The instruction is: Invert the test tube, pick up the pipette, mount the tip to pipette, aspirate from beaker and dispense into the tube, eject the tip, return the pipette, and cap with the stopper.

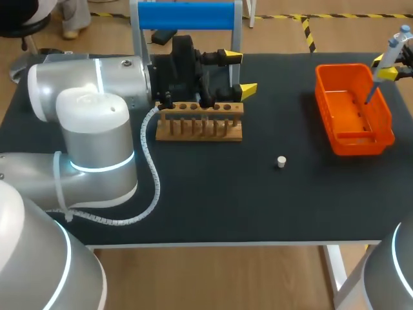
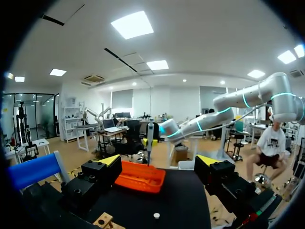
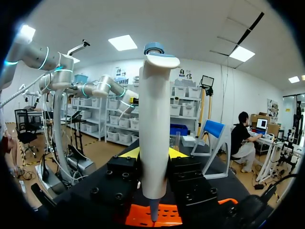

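One pipette, two o'clock, over orange bin, clamped mid-barrel by right gripper. Judged light, rigid, smooth plastic; grip the barrel, never the nozzle. Empty left gripper agape, twelve o'clock.

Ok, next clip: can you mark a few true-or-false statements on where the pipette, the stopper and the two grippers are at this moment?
1. The right gripper is shut on the pipette, holding it over the orange bin. True.
2. The left gripper grips a test tube. False: its fingers are open with nothing between them, close to the wooden rack.
3. The stopper lies inside the orange bin. False: it lies on the table, between the rack and the bin.
4. The pipette is upright, its narrow end pointing down. True.
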`<action>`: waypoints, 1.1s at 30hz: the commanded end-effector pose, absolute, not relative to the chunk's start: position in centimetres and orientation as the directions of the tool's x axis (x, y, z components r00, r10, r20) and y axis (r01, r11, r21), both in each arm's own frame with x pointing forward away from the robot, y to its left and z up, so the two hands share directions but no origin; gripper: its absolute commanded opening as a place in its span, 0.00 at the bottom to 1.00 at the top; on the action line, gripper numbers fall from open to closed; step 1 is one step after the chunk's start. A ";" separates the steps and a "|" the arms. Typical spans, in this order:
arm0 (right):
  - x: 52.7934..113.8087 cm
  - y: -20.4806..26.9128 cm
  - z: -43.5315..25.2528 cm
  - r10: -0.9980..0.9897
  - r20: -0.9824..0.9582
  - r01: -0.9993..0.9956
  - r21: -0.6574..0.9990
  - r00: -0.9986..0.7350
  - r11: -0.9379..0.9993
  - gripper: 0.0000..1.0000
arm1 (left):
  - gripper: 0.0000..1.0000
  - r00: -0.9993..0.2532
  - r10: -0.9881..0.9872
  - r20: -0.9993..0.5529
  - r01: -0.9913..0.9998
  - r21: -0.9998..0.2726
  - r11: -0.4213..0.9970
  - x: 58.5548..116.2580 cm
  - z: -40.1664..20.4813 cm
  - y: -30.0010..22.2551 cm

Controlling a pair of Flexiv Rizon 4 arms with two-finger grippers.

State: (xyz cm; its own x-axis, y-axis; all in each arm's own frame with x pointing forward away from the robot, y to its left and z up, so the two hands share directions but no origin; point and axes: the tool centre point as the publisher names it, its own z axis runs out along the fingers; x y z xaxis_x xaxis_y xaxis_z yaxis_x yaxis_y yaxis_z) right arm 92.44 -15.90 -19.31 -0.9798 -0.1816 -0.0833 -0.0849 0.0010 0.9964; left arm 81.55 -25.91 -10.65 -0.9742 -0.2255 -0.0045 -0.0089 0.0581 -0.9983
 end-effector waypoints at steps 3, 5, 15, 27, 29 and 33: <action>92.6 -16.0 -19.3 -0.186 -0.083 -0.085 0.996 -0.979 0.003 0.00 | 1.00 -0.973 -0.231 -0.006 -0.006 -0.999 0.051 81.4 -10.8 -26.0; 92.6 -16.0 -19.3 -0.186 -0.083 -0.085 0.996 -0.979 0.003 0.00 | 1.00 -0.973 -0.231 -0.006 -0.006 -0.999 0.051 81.4 -10.8 -26.0; 90.8 -13.5 -17.8 -0.158 -0.092 -0.091 0.996 -0.983 -0.009 0.00 | 1.00 -0.973 -0.231 -0.006 -0.006 -0.999 0.051 81.4 -10.8 -26.0; 88.1 -5.9 -15.6 -0.170 -0.106 -0.109 0.994 -0.980 0.004 0.00 | 1.00 -0.973 -0.231 -0.006 -0.006 -0.999 0.051 81.4 -10.8 -26.0; 87.6 -4.6 -15.2 -0.178 -0.105 -0.107 0.994 -0.978 -0.001 0.00 | 1.00 -0.973 -0.231 -0.006 -0.006 -0.999 0.051 81.4 -10.8 -26.0; 86.9 -2.2 -14.8 -0.190 -0.103 -0.104 0.995 -0.976 -0.002 0.00 | 1.00 -0.973 -0.231 -0.006 -0.006 -0.999 0.051 81.4 -10.8 -26.0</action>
